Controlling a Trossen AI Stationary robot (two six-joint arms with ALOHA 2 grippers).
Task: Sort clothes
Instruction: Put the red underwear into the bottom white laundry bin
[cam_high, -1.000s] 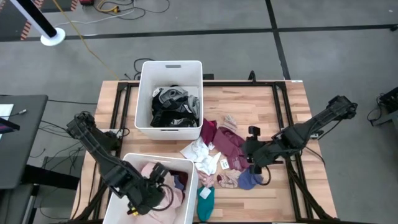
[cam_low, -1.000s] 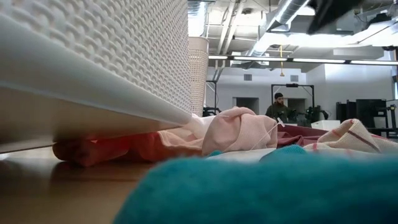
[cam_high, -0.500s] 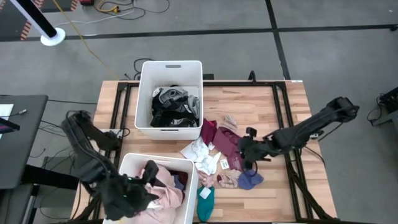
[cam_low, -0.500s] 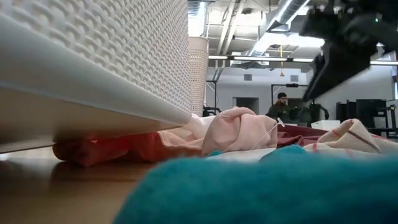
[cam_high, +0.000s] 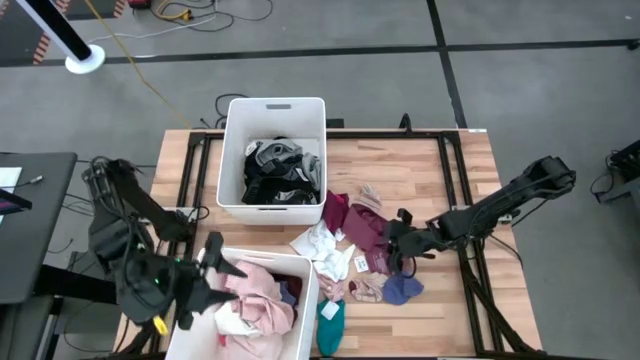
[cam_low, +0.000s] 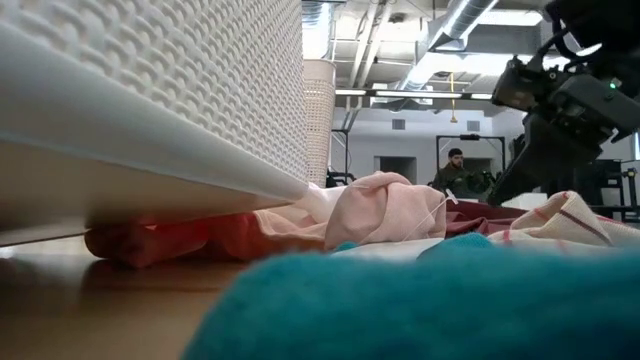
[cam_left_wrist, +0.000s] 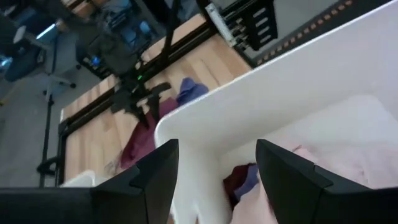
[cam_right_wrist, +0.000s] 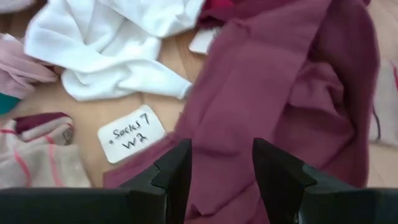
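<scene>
While my left gripper (cam_high: 215, 268) has swung back out of the near bin (cam_high: 308, 300) over the last second, its fingers stand apart with nothing between them; the pink garment (cam_high: 255, 290) it hovered over now lies in that bin with other pale and purple pieces. I read this as one drop finished, so the left arm is free for another pick.

Centre of the table: the far bin (cam_high: 275, 108) holds the black and grey clothes. Between the two bins and the right arm the unsorted pile remains: a white garment (cam_high: 320, 241), a maroon garment (cam_high: 365, 235), a blue piece (cam_high: 404, 290), a teal piece (cam_high: 330, 322) by the near bin's corner, and a small card (cam_right_wrist: 131, 141) marked for socks.

Right side: my right gripper (cam_high: 397, 249) has come down and now hangs over the maroon garment, fingers spread and empty. My guess is that the maroon piece is the next pick.

Surface is a wooden table (cam_high: 460, 170) on a grey floor with cables. Beyond it, the low view shows a person (cam_low: 453, 172) far back in the room.
</scene>
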